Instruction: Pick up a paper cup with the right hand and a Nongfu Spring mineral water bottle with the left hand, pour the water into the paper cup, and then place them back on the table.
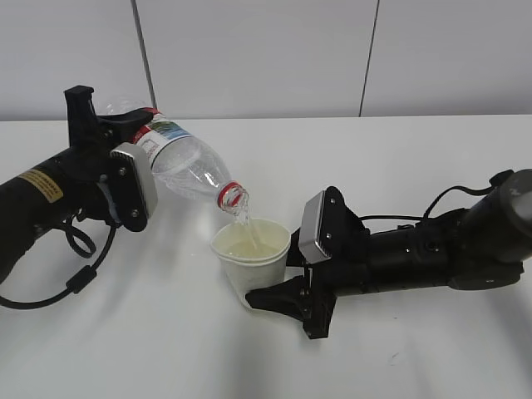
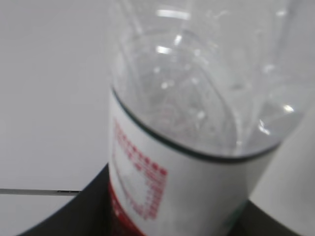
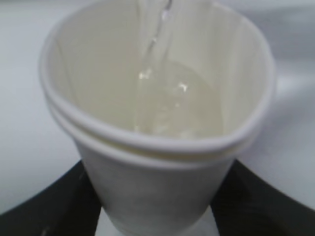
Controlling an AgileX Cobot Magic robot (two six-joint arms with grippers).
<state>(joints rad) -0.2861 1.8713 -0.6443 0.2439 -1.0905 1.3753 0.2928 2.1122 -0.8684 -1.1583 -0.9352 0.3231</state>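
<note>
My left gripper is shut on the Nongfu Spring bottle at its label and holds it tilted, mouth down to the right, above the table. A stream of water runs from the red-ringed mouth into the paper cup. My right gripper is shut on the cup's lower side and holds it upright. In the right wrist view the cup fills the frame with water pooled inside. In the left wrist view the bottle fills the frame between the dark jaws.
The white table spreads around both arms. A white panelled wall stands behind its far edge. Black cables loop off the left arm and trail behind the right arm.
</note>
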